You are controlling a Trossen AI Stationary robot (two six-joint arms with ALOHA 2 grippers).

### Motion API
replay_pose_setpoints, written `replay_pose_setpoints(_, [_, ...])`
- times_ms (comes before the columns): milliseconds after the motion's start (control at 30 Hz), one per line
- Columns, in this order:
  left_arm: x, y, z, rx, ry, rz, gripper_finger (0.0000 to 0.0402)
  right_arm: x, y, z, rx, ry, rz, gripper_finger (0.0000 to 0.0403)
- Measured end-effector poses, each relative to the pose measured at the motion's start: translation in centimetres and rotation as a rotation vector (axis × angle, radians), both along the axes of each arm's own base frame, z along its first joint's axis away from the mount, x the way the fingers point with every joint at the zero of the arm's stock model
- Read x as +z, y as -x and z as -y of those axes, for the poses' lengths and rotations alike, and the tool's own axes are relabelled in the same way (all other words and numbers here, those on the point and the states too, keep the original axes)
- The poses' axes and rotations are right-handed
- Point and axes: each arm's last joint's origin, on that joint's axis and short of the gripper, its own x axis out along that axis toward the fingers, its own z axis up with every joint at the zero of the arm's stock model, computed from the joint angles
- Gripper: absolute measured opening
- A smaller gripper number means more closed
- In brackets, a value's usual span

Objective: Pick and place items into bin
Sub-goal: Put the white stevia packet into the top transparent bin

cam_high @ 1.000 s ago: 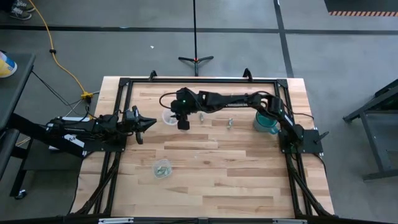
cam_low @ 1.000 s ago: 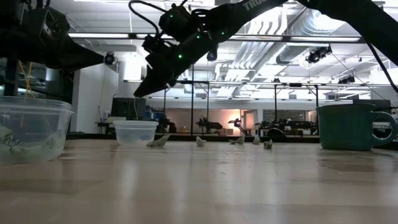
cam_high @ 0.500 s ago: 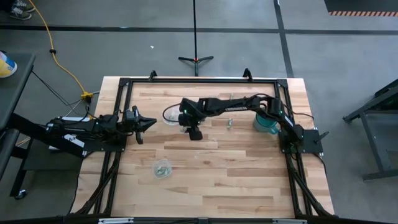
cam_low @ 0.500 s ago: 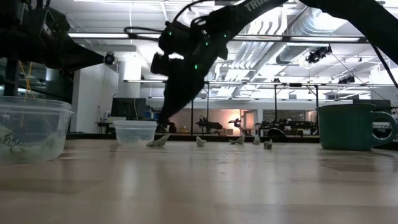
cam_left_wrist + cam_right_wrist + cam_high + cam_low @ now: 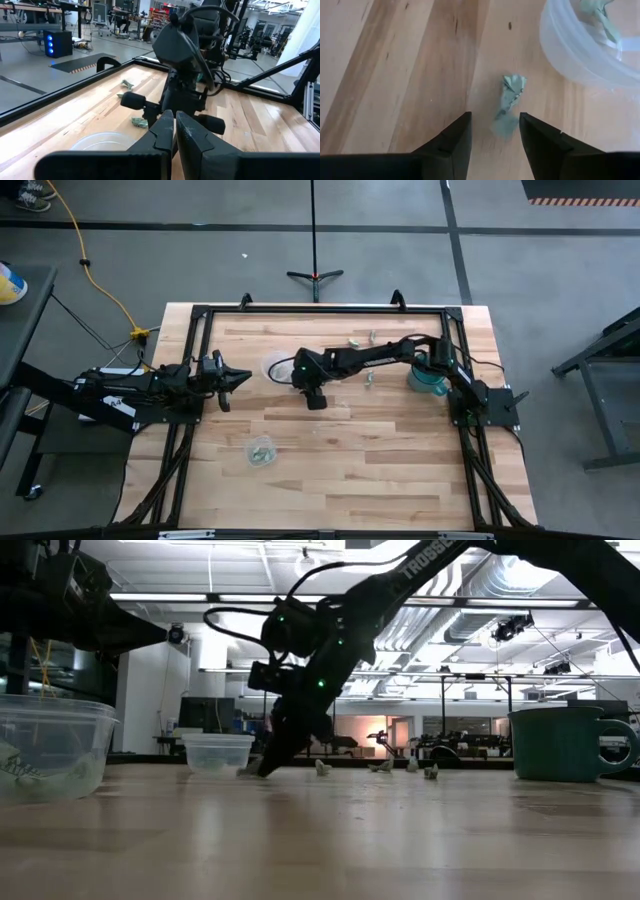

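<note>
Reaching low over the wooden table (image 5: 340,470), the right gripper (image 5: 493,131) has its two dark fingers (image 5: 451,145) spread apart with a clear gap between them. One small pale green-grey piece (image 5: 508,102) lies on the wood just ahead of the fingertips, its nearer end in line with the gap; whether either finger touches it cannot be told. In the low view the gripper's tips (image 5: 268,767) are down at table level. Just beyond that piece and off to one side sits a clear cup (image 5: 590,45) with another greenish piece (image 5: 599,14) inside it. In the high view this cup (image 5: 275,366) is close beside the right gripper (image 5: 314,398), on the side toward the left arm. Farther from the gripper, more pieces lie scattered on the table: one (image 5: 369,379) toward the teal mug (image 5: 427,377) and two (image 5: 360,339) near the far edge. A second clear cup (image 5: 262,451) holding pieces stands well apart, toward the near edge. The left gripper (image 5: 238,377) waits at the left edge, its fingers (image 5: 192,135) pressed nearly together and empty.
</note>
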Motion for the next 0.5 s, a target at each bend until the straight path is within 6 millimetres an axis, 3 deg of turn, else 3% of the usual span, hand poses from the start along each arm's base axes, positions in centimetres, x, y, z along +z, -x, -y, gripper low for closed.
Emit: replay_pose_setpoints(500, [0.02, 0.00, 0.00, 0.000, 0.000, 0.001, 0.0056, -0.08, -0.15, 0.10, -0.001, 0.000, 0.039, 0.0034])
